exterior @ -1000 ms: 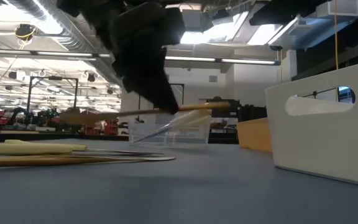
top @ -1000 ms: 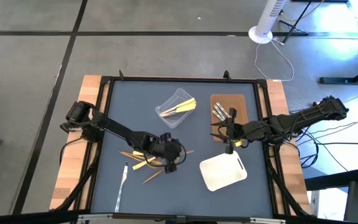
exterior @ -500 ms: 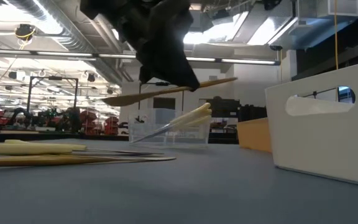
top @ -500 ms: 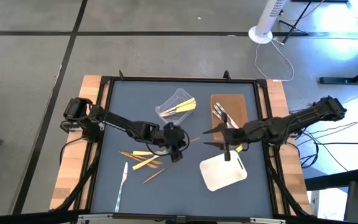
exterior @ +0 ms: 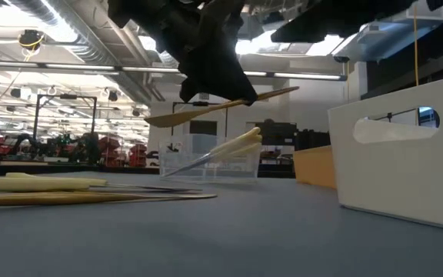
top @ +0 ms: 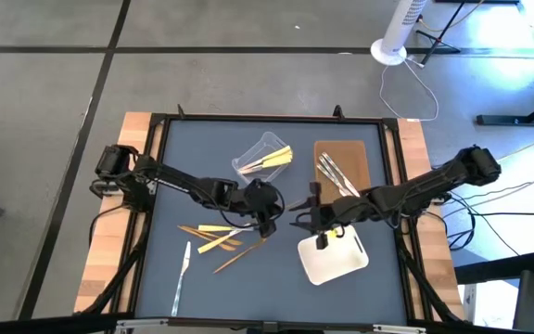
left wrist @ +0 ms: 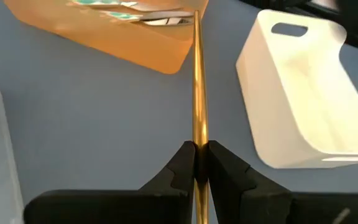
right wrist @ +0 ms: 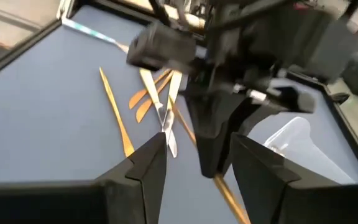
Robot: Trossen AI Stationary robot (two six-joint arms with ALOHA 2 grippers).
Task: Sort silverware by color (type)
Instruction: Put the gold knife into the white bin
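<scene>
Left tool (left wrist: 197,163) clamps orange-brown utensil (left wrist: 196,87), lower end hidden; right tool (right wrist: 194,162) spread, empty, facing it.

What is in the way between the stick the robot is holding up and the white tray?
The right gripper hangs open between the orange-brown utensil, held above the table in the shut left gripper, and the white tray. It may be waiting to take it. Nothing else blocks the path.

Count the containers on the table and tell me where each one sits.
3: clear plastic tub at the far middle, brown tray to its right, white tray nearer, below the brown tray. None seems hidden.
</scene>
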